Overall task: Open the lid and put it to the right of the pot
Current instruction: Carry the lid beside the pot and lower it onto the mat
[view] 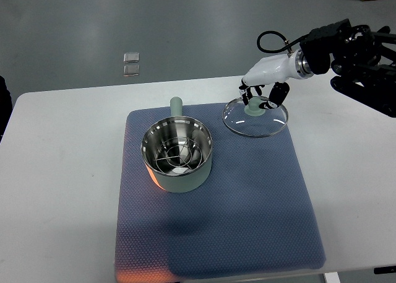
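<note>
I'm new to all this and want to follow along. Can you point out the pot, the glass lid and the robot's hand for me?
pot [162, 179]: top view, on its pale green outer wall.
glass lid [250, 125]: top view, on the clear glass below its knob.
right hand [263, 92]: top view, on the middle of the hand, fingers around the lid's knob.

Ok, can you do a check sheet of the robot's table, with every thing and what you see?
Surface: white table with a blue-grey mat.
Job's things: pale green pot, open, wire rack inside; glass lid held above the mat, right of the pot and further back.
Clutter: nothing seen.
Hands: right hand over the lid, fingers around its knob; left not in view.
Cables: black cable looping at the right wrist.
Surroundings: grey floor, two small square plates set in it.
</note>
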{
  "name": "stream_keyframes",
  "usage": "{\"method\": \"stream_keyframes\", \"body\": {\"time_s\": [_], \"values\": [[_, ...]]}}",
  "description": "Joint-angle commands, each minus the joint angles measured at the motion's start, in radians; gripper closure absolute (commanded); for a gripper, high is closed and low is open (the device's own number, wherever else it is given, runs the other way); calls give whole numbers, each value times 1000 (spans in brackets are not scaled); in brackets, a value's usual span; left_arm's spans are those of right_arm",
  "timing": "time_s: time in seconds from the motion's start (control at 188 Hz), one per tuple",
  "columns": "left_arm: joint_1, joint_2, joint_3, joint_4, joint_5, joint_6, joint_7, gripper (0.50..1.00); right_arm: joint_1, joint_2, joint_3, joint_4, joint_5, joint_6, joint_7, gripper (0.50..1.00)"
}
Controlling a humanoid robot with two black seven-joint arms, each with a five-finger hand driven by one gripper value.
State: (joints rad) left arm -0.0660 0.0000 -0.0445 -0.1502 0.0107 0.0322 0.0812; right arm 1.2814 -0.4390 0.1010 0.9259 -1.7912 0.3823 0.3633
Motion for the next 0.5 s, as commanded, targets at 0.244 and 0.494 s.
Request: {"method": "stream_keyframes", "body": {"time_s": [0.244,0.494], "values": [[0,0,0,0,0,0,0,500,-66,13,0,-12,-2,-3,-1,938],[0,0,0,1,0,0,0,500,-85,20,-1,-12,-4,-6,-14,901]]}}
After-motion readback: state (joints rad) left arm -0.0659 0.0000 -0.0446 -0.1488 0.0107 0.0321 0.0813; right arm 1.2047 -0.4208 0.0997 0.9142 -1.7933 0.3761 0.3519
